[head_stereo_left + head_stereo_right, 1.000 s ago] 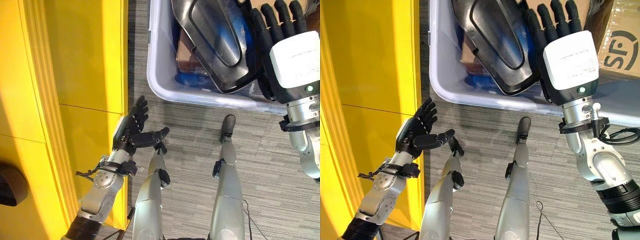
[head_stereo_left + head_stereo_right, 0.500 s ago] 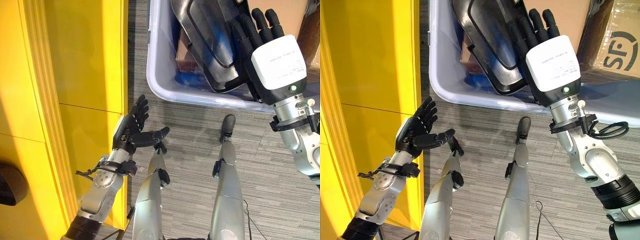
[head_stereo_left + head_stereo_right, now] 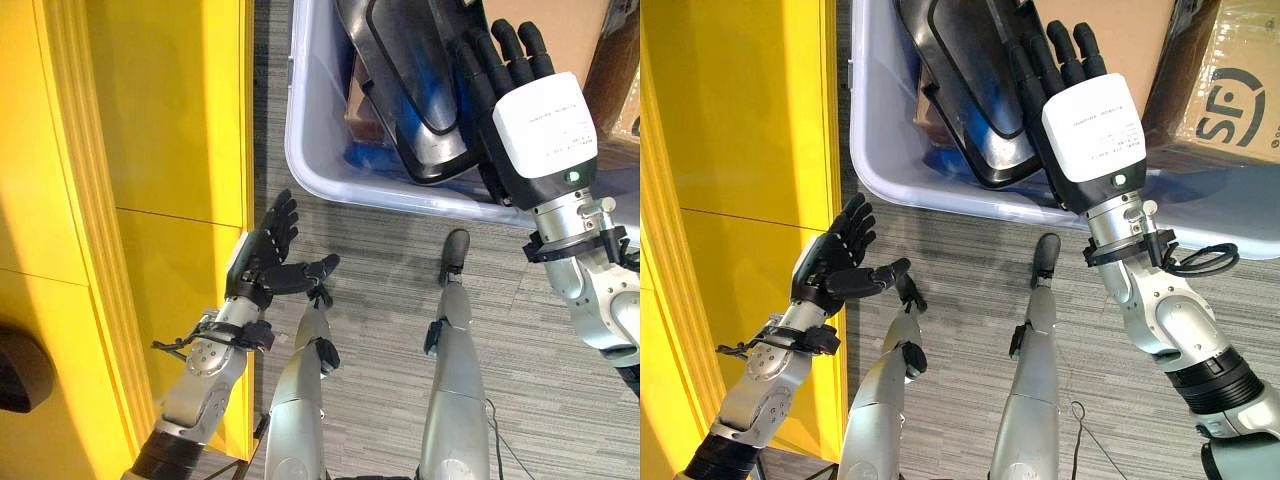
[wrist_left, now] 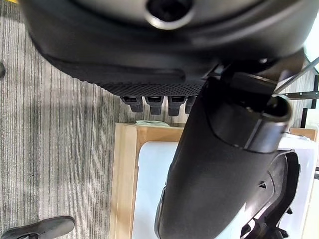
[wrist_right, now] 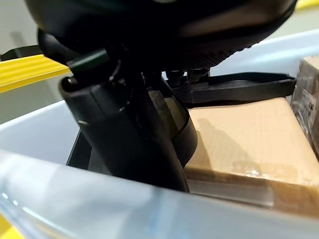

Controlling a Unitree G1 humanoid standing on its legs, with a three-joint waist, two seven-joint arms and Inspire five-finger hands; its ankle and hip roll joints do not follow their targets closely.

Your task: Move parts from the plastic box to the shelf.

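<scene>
Grey striped carpet (image 3: 380, 300) under my rig, yellow shelf (image 3: 150, 150) at left, black part (image 3: 970, 90) in plastic box (image 3: 875, 150), right hand (image 3: 1080, 110) fingers straight on it, left hand (image 3: 265, 255) relaxed, empty.

A grey striped carpet (image 3: 380, 270) covers the floor. A printed cardboard box (image 3: 1225, 85) stands at the far right, just beside a plain brown carton (image 3: 1120, 35). The left wrist view shows a pale wooden board (image 4: 124, 184) edging a white surface (image 4: 149, 189).
</scene>
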